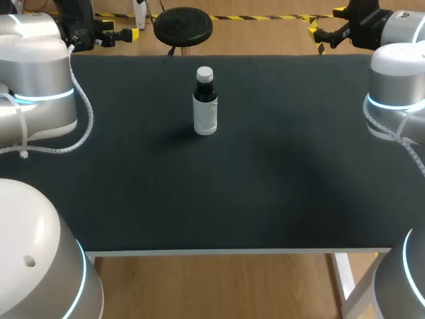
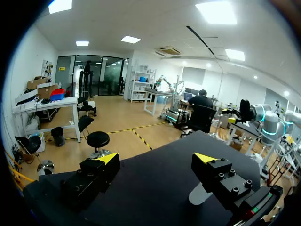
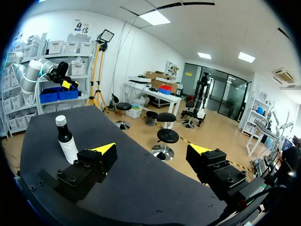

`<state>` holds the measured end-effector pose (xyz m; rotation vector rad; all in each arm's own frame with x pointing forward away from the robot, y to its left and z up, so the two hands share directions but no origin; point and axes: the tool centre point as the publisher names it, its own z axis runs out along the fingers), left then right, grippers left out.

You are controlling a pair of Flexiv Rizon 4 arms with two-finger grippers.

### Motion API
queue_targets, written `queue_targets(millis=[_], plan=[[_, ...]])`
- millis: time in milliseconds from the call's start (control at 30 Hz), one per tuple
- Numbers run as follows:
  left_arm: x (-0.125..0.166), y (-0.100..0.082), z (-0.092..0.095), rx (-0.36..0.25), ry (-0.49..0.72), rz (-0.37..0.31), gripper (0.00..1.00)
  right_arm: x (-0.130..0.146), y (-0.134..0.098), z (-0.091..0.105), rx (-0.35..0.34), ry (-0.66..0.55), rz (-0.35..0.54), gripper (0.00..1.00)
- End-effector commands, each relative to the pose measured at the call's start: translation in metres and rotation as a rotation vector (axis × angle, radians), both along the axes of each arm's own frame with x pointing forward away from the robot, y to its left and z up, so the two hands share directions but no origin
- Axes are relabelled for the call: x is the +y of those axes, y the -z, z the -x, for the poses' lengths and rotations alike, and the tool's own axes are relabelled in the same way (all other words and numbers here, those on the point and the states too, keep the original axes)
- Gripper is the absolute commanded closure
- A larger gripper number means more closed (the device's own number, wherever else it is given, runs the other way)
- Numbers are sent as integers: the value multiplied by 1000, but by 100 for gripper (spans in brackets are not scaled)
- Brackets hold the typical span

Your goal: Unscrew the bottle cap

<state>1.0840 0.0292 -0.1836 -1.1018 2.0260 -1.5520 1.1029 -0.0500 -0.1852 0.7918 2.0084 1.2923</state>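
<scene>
1. Left end effector (image 2: 156, 160): two black fingers with yellow tips, spread wide (released), with bare surface and the pale lower part of the bottle showing between them. In the head view it sits at the far left corner (image 1: 126, 33).
2. Right end effector (image 3: 151, 150): likewise released, its yellow-tipped fingers held far apart and gripping nothing. In the head view it appears at the far right corner (image 1: 322, 34).
3. Small dark bottle with a white label (image 1: 205, 109): stands upright on the surface, roughly midway between the two arms and nearer the far edge than the near one. It is well apart from both end effectors. From the right wrist it is seen (image 3: 67, 143) ahead of and outside one finger, not between the pair.
4. Pale round screw cap (image 1: 204, 73): seated on the bottle neck, level (also visible from the right wrist (image 3: 60, 121)).
5. Black matte surface (image 1: 265, 199): a rectangular tabletop with a pale front edge, carrying the bottle.
6. Left arm (image 1: 40, 86) and right arm (image 1: 398, 93): silver-white segments with glowing blue rings, entering from opposite sides.
</scene>
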Motion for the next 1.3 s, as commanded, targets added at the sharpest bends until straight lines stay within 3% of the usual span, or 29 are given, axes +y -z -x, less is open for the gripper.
queue_targets(millis=[33,467,700,900,1033,1300], plan=[[0,-1,0,4,1,-1,0,0,0,0,0,0,0,0],[0,-1,0,4,1,-1,0,0,0,0,0,0,0,0],[-12,-7,9,-70,188,-18,0,0,0,0,0,0,0,0],[-20,-3,15,-92,355,63,0,0,0,0,0,0,0,0],[-29,-1,24,-144,501,41,0,0,0,0,0,0,0,0],[-33,-1,30,-179,569,22,0,0,0,0,0,0,0,0]])
